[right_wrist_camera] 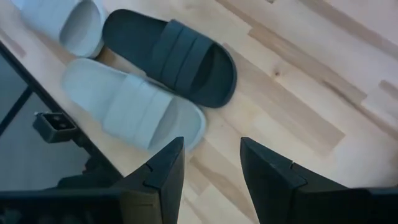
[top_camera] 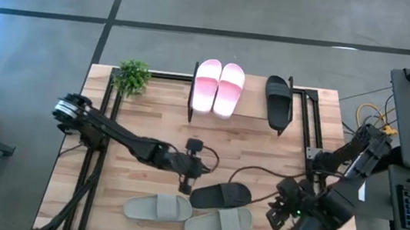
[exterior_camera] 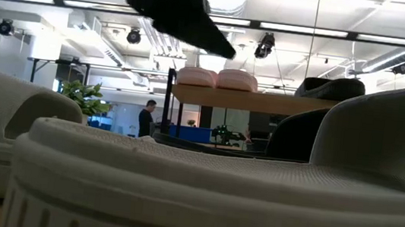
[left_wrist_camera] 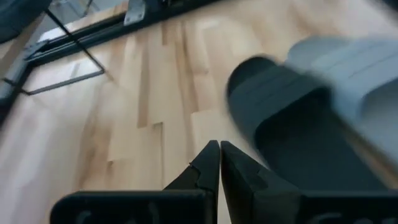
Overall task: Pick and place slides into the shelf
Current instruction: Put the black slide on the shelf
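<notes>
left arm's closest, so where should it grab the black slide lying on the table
Grip the black slide by its wide strap, coming from above: it lies flat, sole down, and the strap arches off the footbed. The left gripper, fingers shut, must open first. Grey-green slides crowd its near side.

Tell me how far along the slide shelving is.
Done: pale pink pair and one black slide sit on the wooden-topped shelf. In hand: nothing; the shut left gripper hovers beside the other black slide. Left: that slide and both grey-green slides. The right gripper waits open.

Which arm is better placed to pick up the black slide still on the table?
Left, probably: its end effector, fingers shut, hovers beside the black slide. The right end effector is open but farther off.
</notes>
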